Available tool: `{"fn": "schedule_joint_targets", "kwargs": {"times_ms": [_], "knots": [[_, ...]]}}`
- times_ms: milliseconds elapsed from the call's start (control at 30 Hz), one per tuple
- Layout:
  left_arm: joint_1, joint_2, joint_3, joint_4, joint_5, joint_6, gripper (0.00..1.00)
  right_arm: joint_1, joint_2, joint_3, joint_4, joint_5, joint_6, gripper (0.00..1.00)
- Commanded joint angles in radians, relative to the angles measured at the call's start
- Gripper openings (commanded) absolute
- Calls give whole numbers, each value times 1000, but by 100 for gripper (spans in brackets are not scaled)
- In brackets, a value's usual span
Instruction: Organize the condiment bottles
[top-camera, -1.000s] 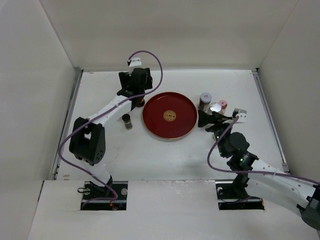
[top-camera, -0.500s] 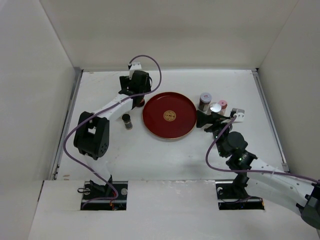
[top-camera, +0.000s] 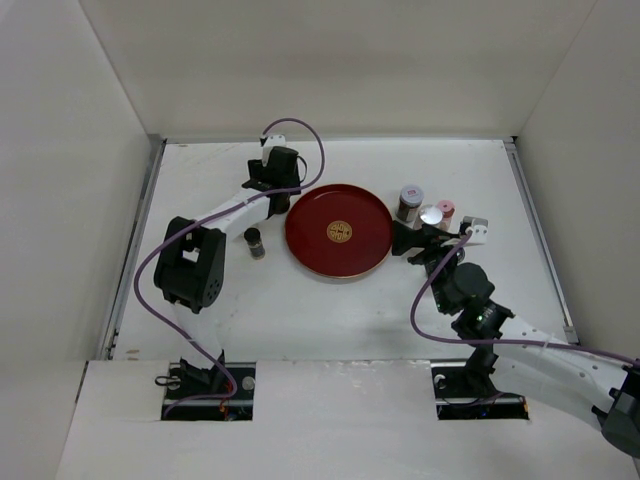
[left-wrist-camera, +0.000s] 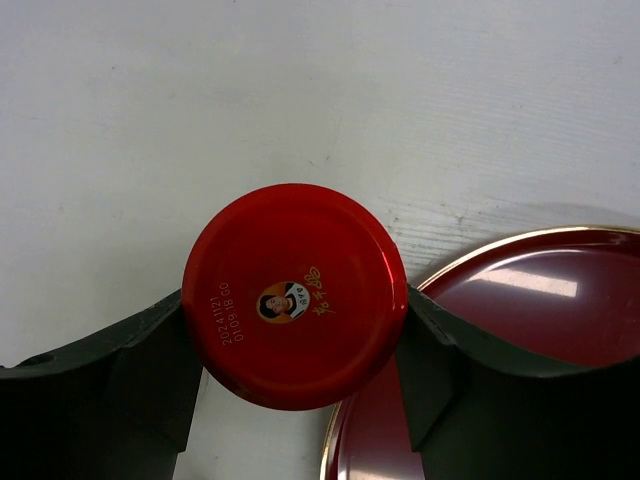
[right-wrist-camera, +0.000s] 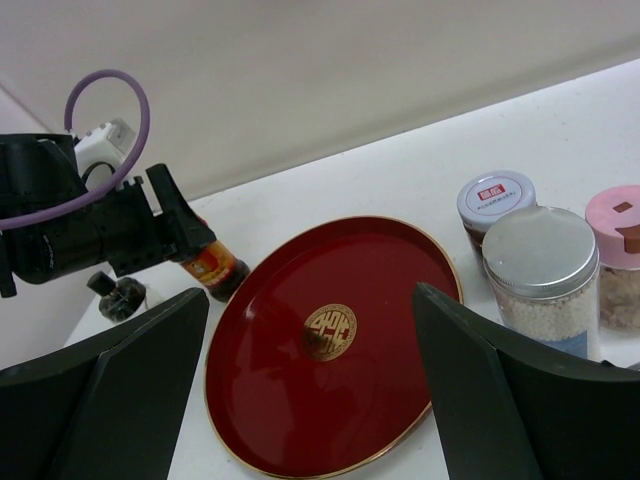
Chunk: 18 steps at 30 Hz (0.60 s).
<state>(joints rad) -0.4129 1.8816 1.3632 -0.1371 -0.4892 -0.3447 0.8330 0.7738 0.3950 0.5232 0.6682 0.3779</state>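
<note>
Nearest my bases, my right gripper (right-wrist-camera: 310, 300) is hovering just beside the right rim of the round red lacquered tray (top-camera: 360, 215). Its black fingers (right-wrist-camera: 130, 380) are spreading wide with nothing between them. About level with it, on the white table (top-camera: 300, 290) left of the tray, a small black-capped dark bottle (top-camera: 255, 243) is standing alone and untouched.

Farther out, my left gripper (top-camera: 278, 198) is pinching the dark glass jar with the round red metal lid (left-wrist-camera: 295, 295). One finger is pressing on each side of the lid. The jar is sitting just outside the tray's far-left rim, and I cannot tell whether its base is touching the table.

I am judging it stiff, rather heavy for so small a thing, and breakable. The glossy lid is probably going to be slick under my pads, so taking hold lower, on the glass under the lid, is looking safer.

Farthest, beyond my right fingers, three jars are clustering close together near the tray: a grey-lidded jar (right-wrist-camera: 540, 265) of pale grains, a pink-lidded jar (right-wrist-camera: 620, 255) and a white-lidded jar (right-wrist-camera: 495, 200) with a red label.
</note>
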Motion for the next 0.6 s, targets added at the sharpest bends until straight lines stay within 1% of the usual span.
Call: {"fn": "schedule_joint_targets", "kwargs": {"times_ms": [0,67,167,367,567], "knots": [[4,-27,40,28,1,-11,55,8,-10,24,20,-18,4,89],[6,-45,42,37,-6,-8,47,8,-7,24,20,-18,4,89],[9,-88,48,62,-28,-4,43,8,-2,25,20,-19,4,90],[-2,-193,76,122,-65,35,42,8,-7,24,20,-19,4,90],[-66,-262,74,142,-52,52,42,8,-7,22,20,-19,6,90]]}}
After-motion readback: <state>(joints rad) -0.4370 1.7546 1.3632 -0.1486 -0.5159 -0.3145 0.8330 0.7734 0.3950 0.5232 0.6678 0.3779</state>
